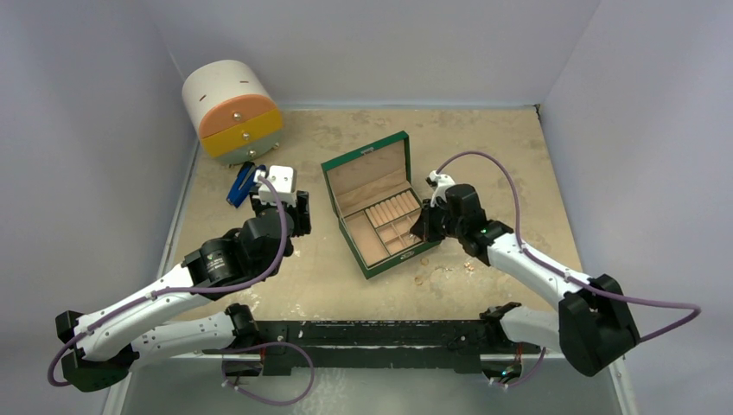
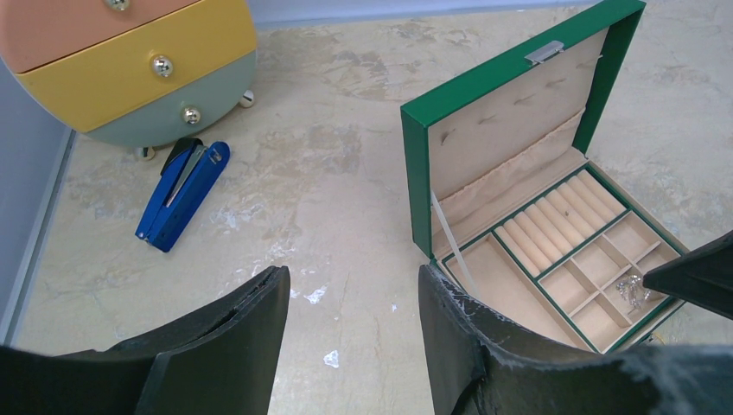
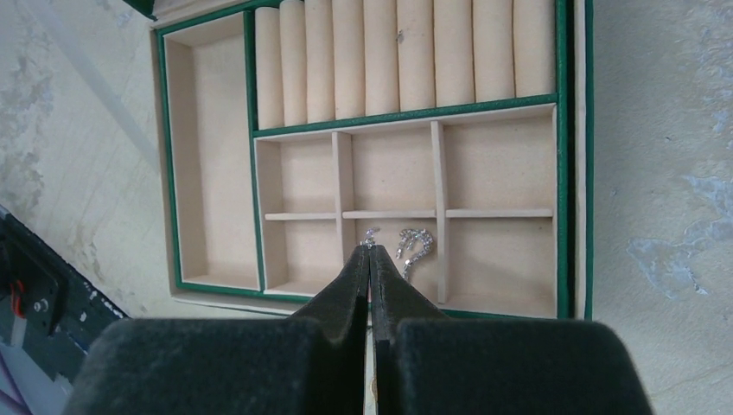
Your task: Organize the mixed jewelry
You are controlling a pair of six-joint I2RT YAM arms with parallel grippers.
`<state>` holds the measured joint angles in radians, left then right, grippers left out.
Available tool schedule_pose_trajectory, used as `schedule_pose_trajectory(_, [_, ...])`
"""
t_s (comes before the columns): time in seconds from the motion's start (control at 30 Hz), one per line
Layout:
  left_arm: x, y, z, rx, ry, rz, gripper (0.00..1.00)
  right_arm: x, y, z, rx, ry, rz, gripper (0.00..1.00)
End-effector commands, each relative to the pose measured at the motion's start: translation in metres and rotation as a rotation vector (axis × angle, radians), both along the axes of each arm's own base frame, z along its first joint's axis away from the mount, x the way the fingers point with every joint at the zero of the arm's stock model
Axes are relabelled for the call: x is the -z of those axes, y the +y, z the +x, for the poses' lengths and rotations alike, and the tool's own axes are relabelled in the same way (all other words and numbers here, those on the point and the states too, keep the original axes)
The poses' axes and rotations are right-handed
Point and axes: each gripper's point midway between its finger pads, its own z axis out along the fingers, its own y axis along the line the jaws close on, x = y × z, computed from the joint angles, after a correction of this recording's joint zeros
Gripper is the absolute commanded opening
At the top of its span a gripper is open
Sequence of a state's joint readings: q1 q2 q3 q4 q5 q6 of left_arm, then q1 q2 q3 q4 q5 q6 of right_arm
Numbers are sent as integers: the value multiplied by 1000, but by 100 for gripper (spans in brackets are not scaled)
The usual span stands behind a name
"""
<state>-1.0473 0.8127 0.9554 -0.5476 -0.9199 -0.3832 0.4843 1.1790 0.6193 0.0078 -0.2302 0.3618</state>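
Left gripper (image 2: 353,278) jaws apart, right gripper (image 3: 370,252) pinched closed (no gap showing), both arms stretched forward

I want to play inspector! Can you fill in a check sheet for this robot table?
Surface: tan mottled table.
Job's things: green box open; silver piece in a small compartment; gold pieces on the table beside it.
Clutter: blue tool and round drawer cabinet, far left.
Grippers: left gripper open, empty; right gripper shut over the box, silver bit at its tips.
Cables: purple cables loop off both arms.
Surroundings: plain pale walls.
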Motion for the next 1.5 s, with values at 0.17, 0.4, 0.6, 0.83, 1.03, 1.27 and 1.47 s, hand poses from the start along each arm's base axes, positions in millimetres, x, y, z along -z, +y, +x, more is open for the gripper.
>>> schedule_pose_trajectory(0.17, [-4,-1,2,-4,-11,-20,56,0,7,9,-5,-28,3,0])
schedule_pose_trajectory(0.4, [-5,0,2,-6,-12,-21,56,7,8,4,-6,-14,6,0])
schedule_pose_trajectory(0.6, [-5,0,2,-6,-12,-21,56,20,7,1,20,20,-1,0])
schedule_pose_trajectory(0.83, [-5,0,1,-5,-13,-23,56,23,-2,3,77,26,-35,18])
schedule_pose_trajectory(1.03, [-5,0,1,-5,-12,-23,56,9,-10,7,123,-9,-40,30])
schedule_pose_trajectory(1.27, [-5,0,1,-4,-12,-25,56,-17,-13,5,135,-40,-29,31])
schedule_pose_trajectory(1.47, [-6,1,1,-5,-15,-29,56,-29,-36,-6,206,-27,-96,31])
